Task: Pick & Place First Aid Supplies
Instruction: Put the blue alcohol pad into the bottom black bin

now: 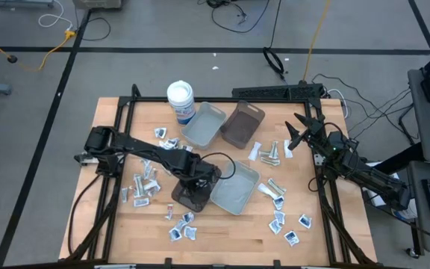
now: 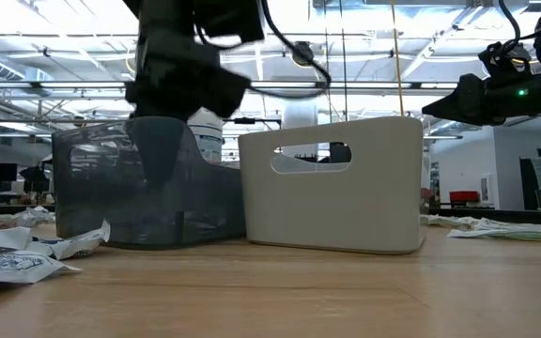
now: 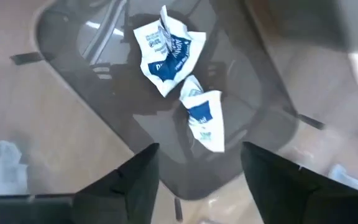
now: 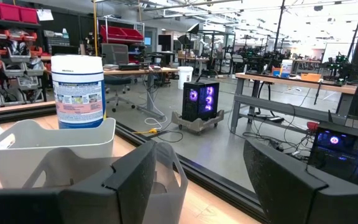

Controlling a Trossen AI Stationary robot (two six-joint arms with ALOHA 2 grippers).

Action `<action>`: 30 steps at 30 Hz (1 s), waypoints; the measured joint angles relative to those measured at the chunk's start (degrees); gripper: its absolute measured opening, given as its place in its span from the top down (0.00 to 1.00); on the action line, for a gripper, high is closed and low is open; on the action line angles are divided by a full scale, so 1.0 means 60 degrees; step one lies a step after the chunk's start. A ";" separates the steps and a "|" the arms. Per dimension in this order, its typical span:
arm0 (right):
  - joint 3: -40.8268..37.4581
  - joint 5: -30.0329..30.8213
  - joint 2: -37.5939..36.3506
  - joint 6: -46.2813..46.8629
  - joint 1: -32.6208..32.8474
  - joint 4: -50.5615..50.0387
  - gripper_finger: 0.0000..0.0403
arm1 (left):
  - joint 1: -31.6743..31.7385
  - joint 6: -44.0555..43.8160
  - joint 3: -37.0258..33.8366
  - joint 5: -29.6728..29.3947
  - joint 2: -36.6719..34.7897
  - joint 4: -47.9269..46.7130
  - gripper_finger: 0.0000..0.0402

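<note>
Dark fingers of the left gripper (image 3: 197, 180) stand spread at the bottom of the left wrist picture, with nothing between them; they hang directly above a smoky brown tray (image 3: 73, 81). That placement reads as a drop point: two crumpled white-and-blue packets (image 3: 166, 53) lie on the tray floor just ahead of the open fingers, one near the top centre of that picture and one (image 3: 205, 118) below it toward the middle, so the spread looks like a release over the tray, not a reach.

In the high view the same gripper (image 1: 197, 181) sits a little left of centre, over the brown tray (image 1: 189, 196), which touches a pale grey tray (image 1: 237, 187) on its right. Around them the remaining first aid supplies (image 1: 142, 187) are scattered on the wooden table (image 1: 222, 232): a cluster at centre left, more along the lower middle (image 1: 181, 228), and others at lower right (image 1: 282, 217). Two further trays (image 1: 204, 123) and a white tub (image 1: 181, 101) stand in the upper middle.

The right gripper (image 1: 298, 128) waits at the right of the table, fingers apart and empty, held clear, probably to leave the trays free.
</note>
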 joint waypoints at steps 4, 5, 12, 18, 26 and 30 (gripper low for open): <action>0.0001 -0.0004 -0.0002 0.0000 0.0002 0.0000 0.41 | -0.0138 -0.0272 0.0004 -0.0186 -0.0635 -0.0127 0.39; -0.0002 -0.0001 -0.0002 0.0000 -0.0001 0.0000 0.41 | -0.0206 -0.0342 0.0004 -0.0235 -0.0805 -0.0165 0.39; 0.0001 0.0000 -0.0002 0.0000 -0.0001 0.0000 0.41 | -0.0882 -0.1250 0.0011 -0.0440 -0.1702 -0.1325 0.44; 0.0000 0.0000 -0.0002 0.0001 0.0000 0.0000 0.41 | -0.1421 -0.1948 0.0007 -0.0982 -0.1886 -0.1782 0.48; 0.0001 0.0000 -0.0002 0.0002 -0.0001 0.0000 0.41 | -0.2321 -0.2804 0.0007 -0.0973 -0.1893 -0.1571 0.49; 0.0001 -0.0002 -0.0004 -0.0001 0.0002 0.0000 0.41 | -0.2954 -0.3143 0.0007 -0.0965 -0.1893 -0.1555 0.48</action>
